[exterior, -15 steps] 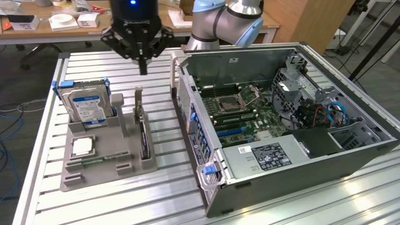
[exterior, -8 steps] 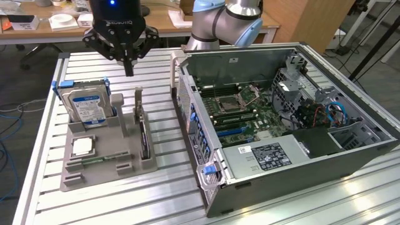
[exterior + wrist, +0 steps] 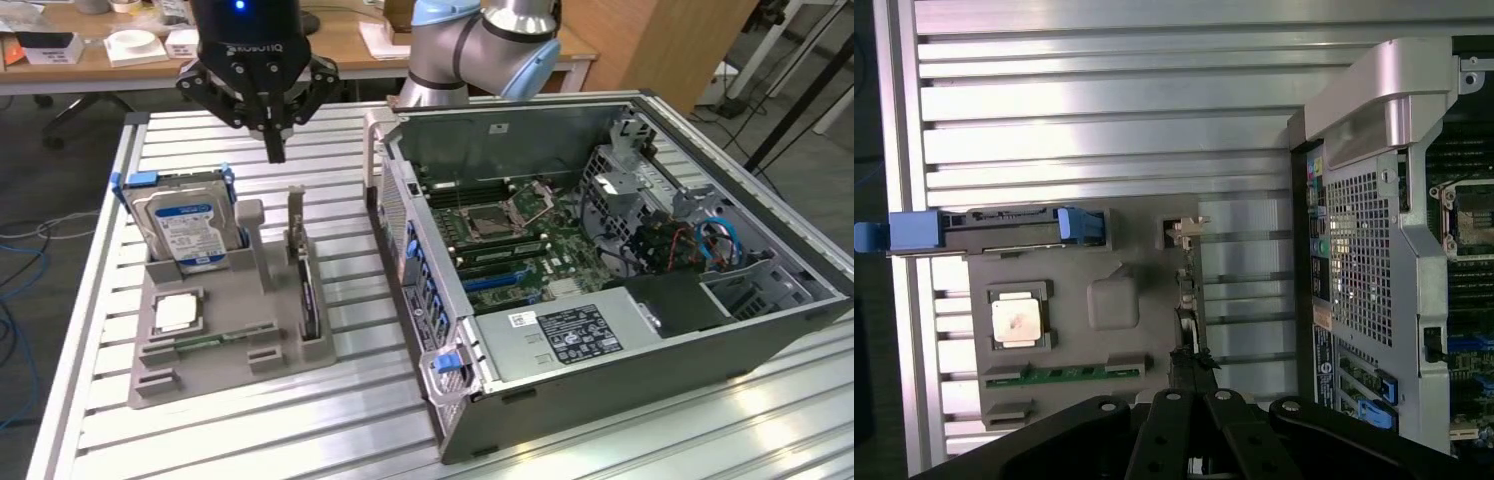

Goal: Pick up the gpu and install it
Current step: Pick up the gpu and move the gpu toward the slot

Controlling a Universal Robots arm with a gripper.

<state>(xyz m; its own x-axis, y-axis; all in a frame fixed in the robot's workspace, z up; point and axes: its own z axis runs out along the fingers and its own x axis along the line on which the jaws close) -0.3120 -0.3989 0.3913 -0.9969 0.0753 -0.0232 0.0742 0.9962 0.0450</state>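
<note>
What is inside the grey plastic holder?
A blue-labelled silver hard drive, a square silver chip, a slim green memory stick and the thin black gpu on edge; the holder hides its lower edge.

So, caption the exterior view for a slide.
Shut fingers hover near the gpu, upright in a grey tray beside the open case.
</note>
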